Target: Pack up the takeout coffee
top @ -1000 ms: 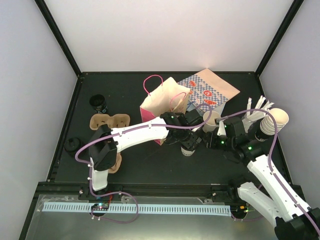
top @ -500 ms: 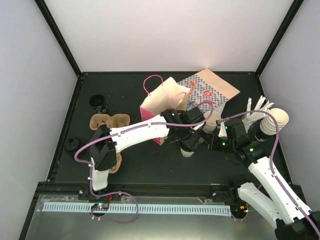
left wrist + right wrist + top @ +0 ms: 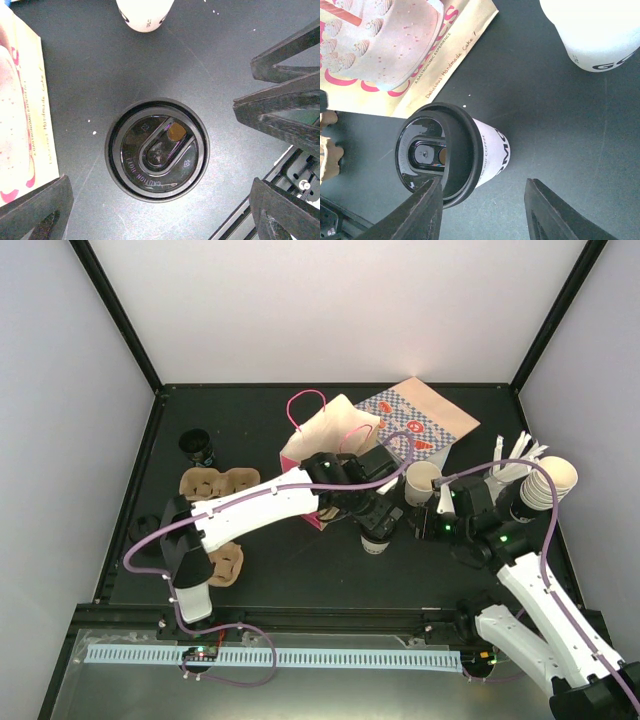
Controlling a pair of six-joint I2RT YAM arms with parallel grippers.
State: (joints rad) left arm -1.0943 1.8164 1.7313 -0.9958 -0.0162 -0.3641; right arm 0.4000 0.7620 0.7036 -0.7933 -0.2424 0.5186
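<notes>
Lid's on! Left hand [image 3: 160, 190] hovers wide open above the takeout coffee [image 3: 157, 150], right hand [image 3: 484, 190] open alongside; pink bag [image 3: 315, 440] awaits.

On the black lid [image 3: 156, 150] of the takeout coffee [image 3: 489, 150] we read raised letters: "CAUTION HOT". Its white side carries large dark letters ending in "MC" and a small line ending in "OUR COFFEE". The upright paper bag [image 3: 427, 70] with the cake picture says "Delicious Handmade Cake !" and "GASTRONOMIC EXPERIENCE". On the second white cup [image 3: 600, 40] we make out only "GO".
</notes>
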